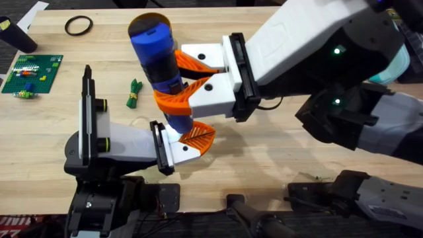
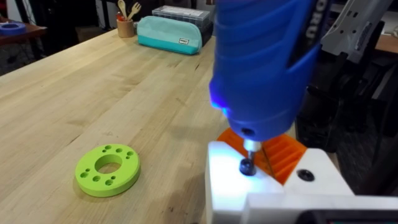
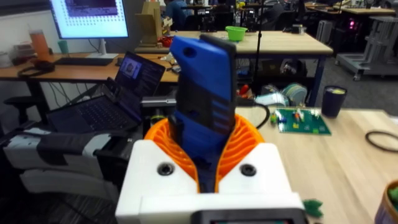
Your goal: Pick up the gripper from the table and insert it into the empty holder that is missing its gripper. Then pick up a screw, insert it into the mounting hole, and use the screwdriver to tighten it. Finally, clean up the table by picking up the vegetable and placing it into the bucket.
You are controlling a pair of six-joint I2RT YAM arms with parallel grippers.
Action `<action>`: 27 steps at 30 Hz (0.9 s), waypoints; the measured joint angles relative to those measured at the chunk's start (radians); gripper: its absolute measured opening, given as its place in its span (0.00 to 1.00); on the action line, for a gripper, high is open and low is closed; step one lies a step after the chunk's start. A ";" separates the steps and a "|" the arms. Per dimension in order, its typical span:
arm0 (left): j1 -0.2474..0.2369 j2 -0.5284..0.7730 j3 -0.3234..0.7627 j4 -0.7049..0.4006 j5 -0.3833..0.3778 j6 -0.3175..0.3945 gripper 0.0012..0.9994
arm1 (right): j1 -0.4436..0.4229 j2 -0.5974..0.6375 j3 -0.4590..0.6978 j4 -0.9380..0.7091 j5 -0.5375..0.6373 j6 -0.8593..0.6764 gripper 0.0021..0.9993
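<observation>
My right gripper [image 1: 166, 78] reaches in from the right, its orange fingers shut on the blue screwdriver [image 1: 155, 56], which it holds upright; the right wrist view shows that gripper [image 3: 205, 138] clamped round the handle [image 3: 202, 93]. The holder [image 1: 119, 140] is the low grey-white end of my left arm. The small orange gripper [image 1: 197, 137] sits on its white block against the holder's black plate [image 1: 158, 149]. The bit presses on a black screw [image 2: 247, 167] in the white block [image 2: 230, 186], beside the orange gripper [image 2: 283, 155]. The vegetable [image 1: 134, 92] lies left of the screwdriver. The bucket's rim [image 1: 158, 14] peeks out behind the cap.
A green board with bricks [image 1: 32, 71], a black ring [image 1: 78, 26] and a dark cup [image 1: 16, 36] are at the far left. A lime-green disc with holes [image 2: 107, 170] lies near the holder, with a teal pouch [image 2: 171, 35] farther off.
</observation>
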 joint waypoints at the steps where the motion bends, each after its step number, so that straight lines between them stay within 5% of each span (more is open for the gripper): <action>1: 0.000 0.000 0.000 0.000 0.000 0.000 0.01 | 0.000 0.000 0.000 -0.008 0.000 0.000 0.08; 9: 0.000 0.000 0.000 0.001 -0.001 0.000 0.01 | 0.000 0.015 -0.012 0.154 -0.010 0.034 0.08; 27: 0.000 0.000 0.000 0.001 -0.001 -0.001 0.01 | 0.000 0.012 -0.012 0.203 -0.027 0.136 0.08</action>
